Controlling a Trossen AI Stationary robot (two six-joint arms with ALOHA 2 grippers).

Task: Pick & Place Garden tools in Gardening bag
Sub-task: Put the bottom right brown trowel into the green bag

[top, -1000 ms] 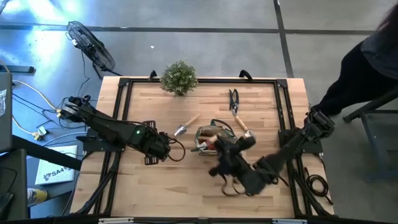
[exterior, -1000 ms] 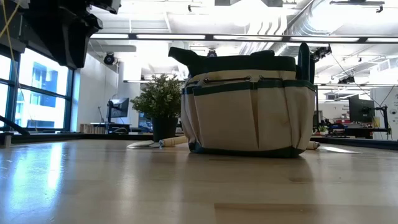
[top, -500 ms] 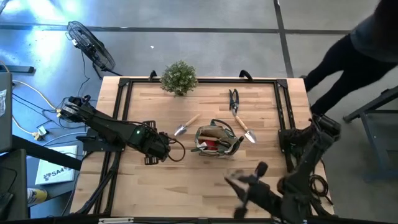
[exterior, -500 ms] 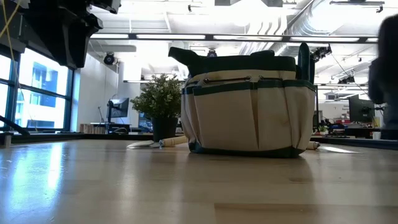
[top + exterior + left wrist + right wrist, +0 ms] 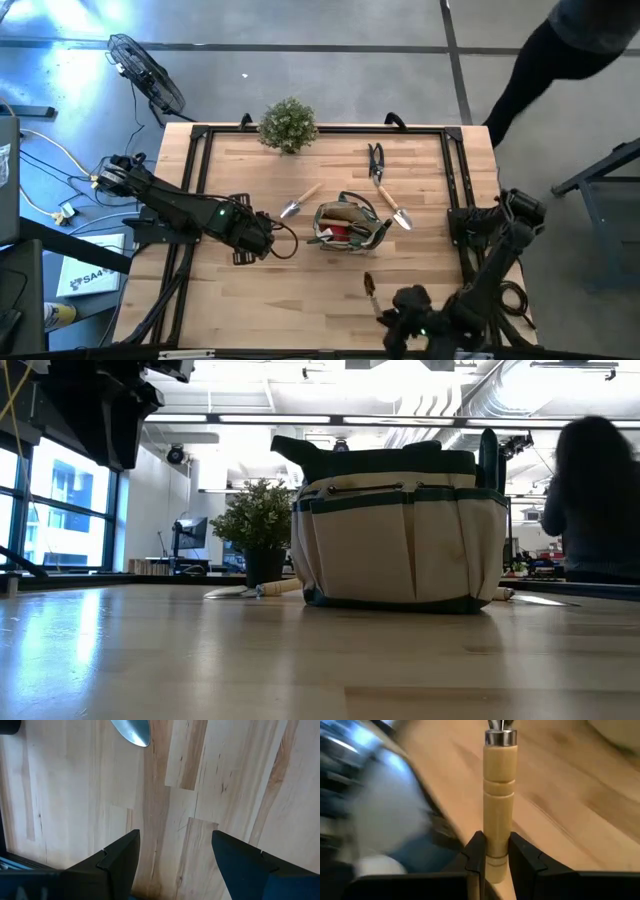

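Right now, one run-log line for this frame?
right gripper: shut on wooden-handled tool, near table's front edge | left gripper: open, waiting left of gardening bag

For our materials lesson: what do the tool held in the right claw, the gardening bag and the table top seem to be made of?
Tool handle in the right claw: pale turned wood, smooth, with a shiny metal collar, likely steel.
Gardening bag: woven fabric, probably canvas, tan with dark green trim; stitched pocket seams show.
Table top: light wood planks with visible grain and a slight sheen, possibly varnished.

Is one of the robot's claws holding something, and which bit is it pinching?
The right claw pinches a wooden-handled tool by its handle's end. The left claw holds nothing.
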